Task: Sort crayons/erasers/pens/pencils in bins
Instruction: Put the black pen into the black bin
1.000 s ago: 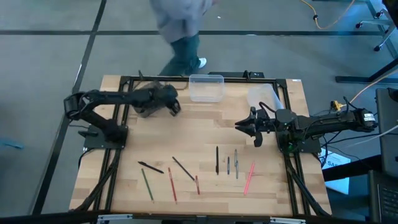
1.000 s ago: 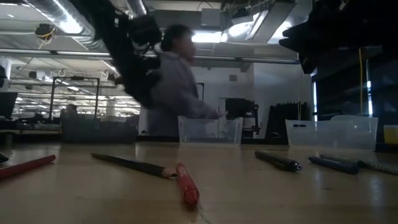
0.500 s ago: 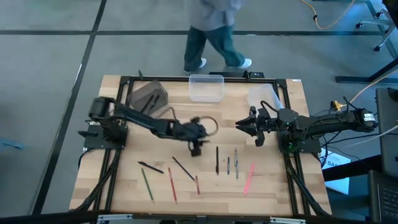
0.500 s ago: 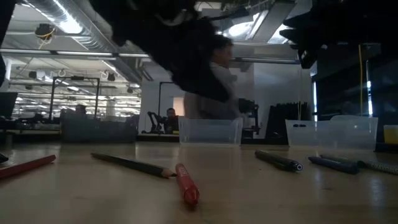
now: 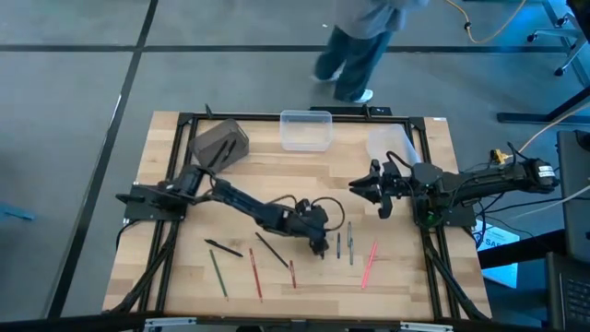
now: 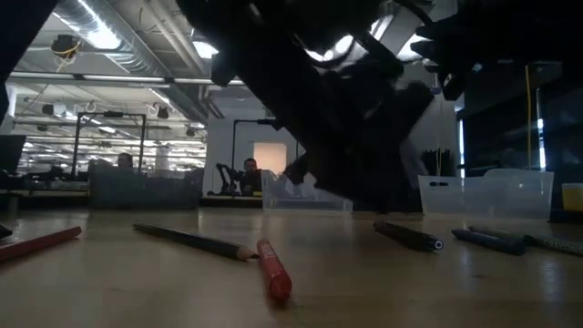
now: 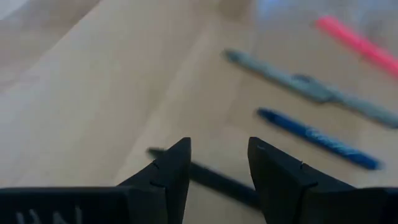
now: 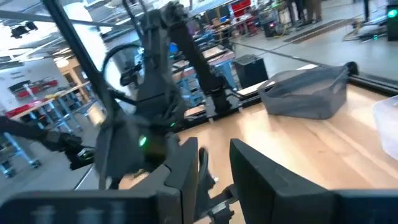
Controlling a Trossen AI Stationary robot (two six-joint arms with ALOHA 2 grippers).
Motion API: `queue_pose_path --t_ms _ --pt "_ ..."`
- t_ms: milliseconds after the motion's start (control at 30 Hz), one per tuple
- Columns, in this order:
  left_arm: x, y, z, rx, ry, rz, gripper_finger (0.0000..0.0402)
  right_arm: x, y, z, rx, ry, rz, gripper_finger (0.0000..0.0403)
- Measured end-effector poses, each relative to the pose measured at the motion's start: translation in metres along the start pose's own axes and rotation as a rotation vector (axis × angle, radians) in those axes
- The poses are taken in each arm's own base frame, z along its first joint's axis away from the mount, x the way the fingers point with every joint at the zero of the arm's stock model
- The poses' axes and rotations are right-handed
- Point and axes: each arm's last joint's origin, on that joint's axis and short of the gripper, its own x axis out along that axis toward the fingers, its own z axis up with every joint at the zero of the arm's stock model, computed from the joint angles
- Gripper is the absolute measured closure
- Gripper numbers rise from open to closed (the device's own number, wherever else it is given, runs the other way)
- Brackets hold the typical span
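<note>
Three bins stand along the wooden table's (image 5: 175,184) far edge: one dark grey tub (image 5: 219,144), one clear plastic tub (image 5: 305,129), one whitish translucent tub (image 5: 389,143). Nine thin sticks lie near the front edge. The left gripper (image 5: 320,247) hangs open over the black pen (image 7: 214,179); the right gripper (image 5: 369,187) waits open.

Dim backlit low view, left arm (image 6: 346,100) seemingly motion-blurred

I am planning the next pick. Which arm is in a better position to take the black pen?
Left. The left gripper hangs open directly over the black pen, which lies between its fingers in the left wrist view. The right gripper waits farther off near the table's right edge.
</note>
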Motion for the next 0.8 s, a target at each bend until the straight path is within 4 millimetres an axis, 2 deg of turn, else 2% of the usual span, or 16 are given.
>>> queue_pose_path --t_ms 200,367,567,800 --pt "-0.005 -0.002 0.005 0.02 0.035 0.218 0.025 0.0 0.003 -0.001 0.021 0.006 0.012 0.0305" --pt "-0.008 -0.011 0.007 -0.052 0.033 0.166 0.025 0.0 0.006 -0.002 0.022 0.0 -0.003 0.0305" --pt "-0.013 -0.02 0.003 -0.043 -0.003 0.18 0.0251 0.0 0.006 -0.002 0.027 -0.005 -0.014 0.0305" --pt "0.001 -0.017 -0.011 -0.056 0.012 0.211 0.0251 0.0 0.006 -0.002 0.037 -0.006 -0.014 0.0305"
